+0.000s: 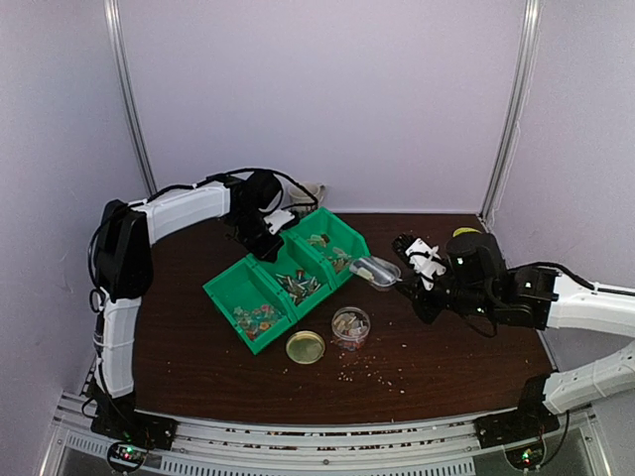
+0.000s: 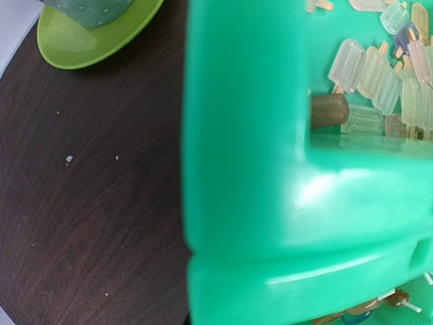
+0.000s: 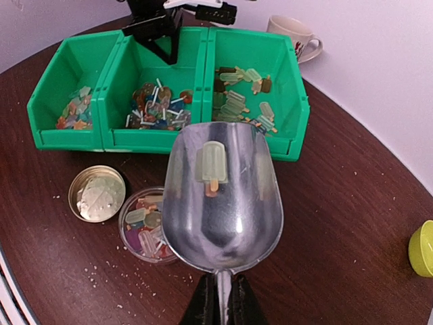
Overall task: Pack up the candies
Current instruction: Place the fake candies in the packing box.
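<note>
On the dark bench (image 1: 189, 297) a green bin (image 1: 226, 299) with three compartments lies diagonally, with candies (image 1: 298, 286) in each one. The left gripper (image 1: 266, 248) is at its 12 o'clock rim. At 3 o'clock of the bin the right gripper (image 1: 407, 284) grips a metal scoop (image 1: 375, 270). At 5 o'clock stands a small clear jar (image 1: 350, 325), and a round tan lid (image 1: 305, 347) lies just beside it at 8 o'clock.

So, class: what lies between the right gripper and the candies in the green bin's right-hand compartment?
In the right wrist view: the metal scoop the right gripper holds, one pale candy in its bowl, then the front wall of the green bin.
</note>
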Robot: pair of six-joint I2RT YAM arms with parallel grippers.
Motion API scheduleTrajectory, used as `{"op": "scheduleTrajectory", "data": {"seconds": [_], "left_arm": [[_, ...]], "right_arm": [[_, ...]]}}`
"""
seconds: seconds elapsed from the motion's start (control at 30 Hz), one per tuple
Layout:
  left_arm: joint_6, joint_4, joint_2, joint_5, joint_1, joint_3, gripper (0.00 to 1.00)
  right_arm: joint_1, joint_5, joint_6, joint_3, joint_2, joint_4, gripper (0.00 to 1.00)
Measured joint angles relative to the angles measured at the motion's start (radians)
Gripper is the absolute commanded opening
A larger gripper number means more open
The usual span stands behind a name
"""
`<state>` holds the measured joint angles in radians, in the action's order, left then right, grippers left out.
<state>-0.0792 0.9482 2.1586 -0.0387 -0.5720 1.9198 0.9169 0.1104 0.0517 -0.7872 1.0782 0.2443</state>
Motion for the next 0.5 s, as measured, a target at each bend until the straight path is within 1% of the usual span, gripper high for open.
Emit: {"op": "scheduleTrajectory", "data": {"seconds": [0.17,0.33,0.5], "left_arm": [[-0.036,0.021,0.09,-0.01,0.003,0.09,0.0],[-0.058,0.048,0.152,-0.008,0.009,0.123,0.0],[-0.072,0.076,0.175,-0.006,0.025,0.143,0.0]], "right_arm": [[0.055,0.021,-0.008,0.003,0.01,0.07,0.0],[0.093,0.03,-0.012,-0.015,0.021,0.124,0.0],[0.117,0.045,-0.024,-0.048,0.033,0.165,0.0]]}}
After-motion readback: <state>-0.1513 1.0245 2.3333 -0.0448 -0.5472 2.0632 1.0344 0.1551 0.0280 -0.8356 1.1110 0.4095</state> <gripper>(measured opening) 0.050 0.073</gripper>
